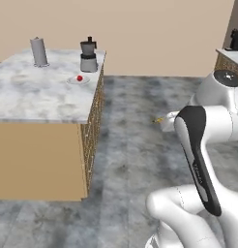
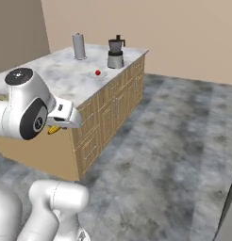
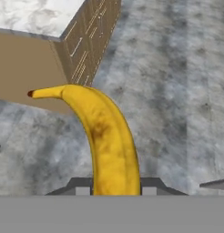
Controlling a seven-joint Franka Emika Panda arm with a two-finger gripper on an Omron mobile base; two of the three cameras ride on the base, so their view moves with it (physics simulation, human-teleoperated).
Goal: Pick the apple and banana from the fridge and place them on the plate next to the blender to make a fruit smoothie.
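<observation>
The curved yellow banana with its dark tip sits squarely between the two dark finger tips of the gripper, rising from them and arching away to a brown-ended stem. The gripper is closed narrowly on the banana's lower part, one finger tip on each side of it, and holds it in the air above the mottled grey floor, off the corner of the marble-topped table.

In the left base view a sliver of the banana pokes out beside the white arm, well apart from the table. In the right base view a bit of yellow shows under the hand, just in front of the table's wooden side.

On the table, the small round red apple lies on the shallow white-grey plate. Just behind the plate stands the blender with silver-grey base, dark jar and black knobbed lid. A plain tall grey cylinder stands further left.
</observation>
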